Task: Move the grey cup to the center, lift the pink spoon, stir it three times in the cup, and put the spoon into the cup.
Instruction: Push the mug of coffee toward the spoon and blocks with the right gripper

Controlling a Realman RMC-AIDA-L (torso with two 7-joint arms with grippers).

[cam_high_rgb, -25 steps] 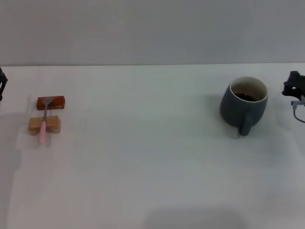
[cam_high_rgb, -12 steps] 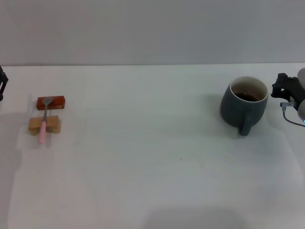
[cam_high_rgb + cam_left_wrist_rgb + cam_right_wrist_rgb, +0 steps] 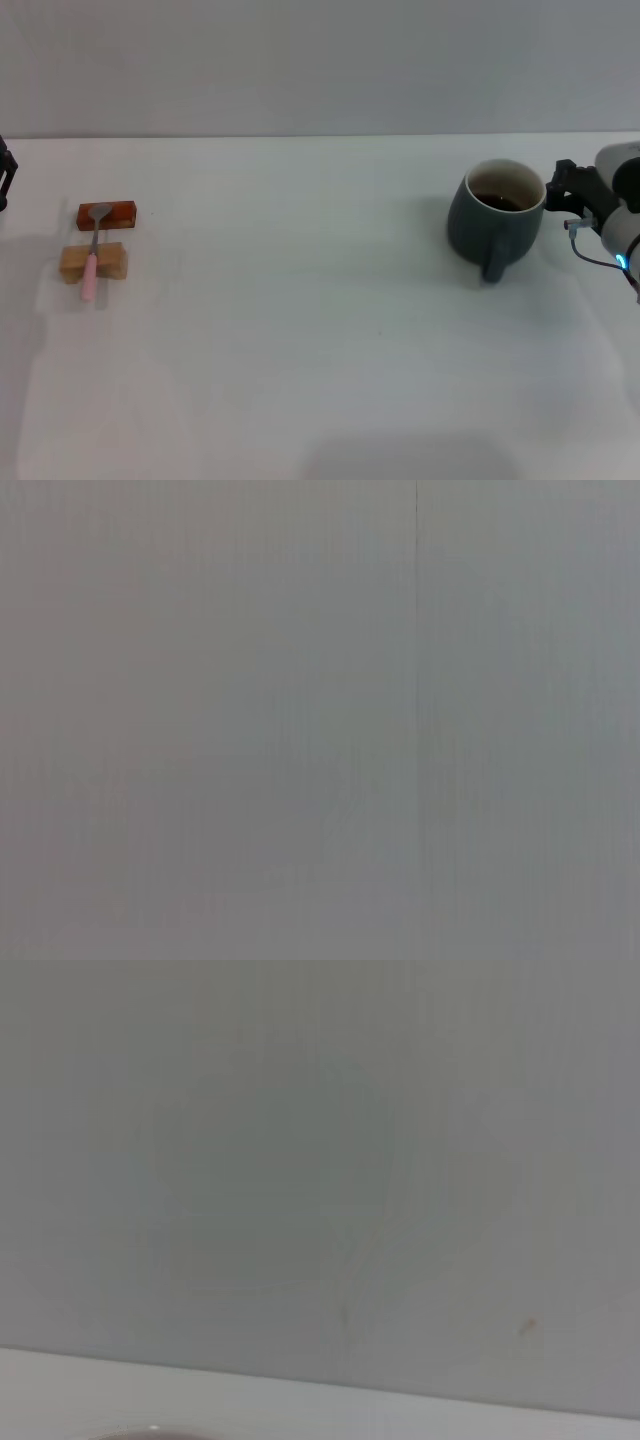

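The grey cup (image 3: 492,223) stands on the white table (image 3: 320,330) at the right, holding dark liquid, its handle toward the front. My right gripper (image 3: 562,188) is against the cup's right side at rim height. The pink spoon (image 3: 91,258) lies at the far left, its metal bowl on an orange-red block (image 3: 118,212) and its pink handle across a tan wooden block (image 3: 112,263). My left gripper (image 3: 5,175) barely shows at the left edge, behind the spoon and well apart from it. The wrist views show mostly plain wall, with a strip of white tabletop at the bottom of the right one.
A grey wall (image 3: 320,60) runs behind the table's far edge. White tabletop stretches between the blocks on the left and the cup on the right.
My right gripper has come in from the right edge and met the cup. The cup has slid a little to the left. The spoon, blocks and left arm have not moved.
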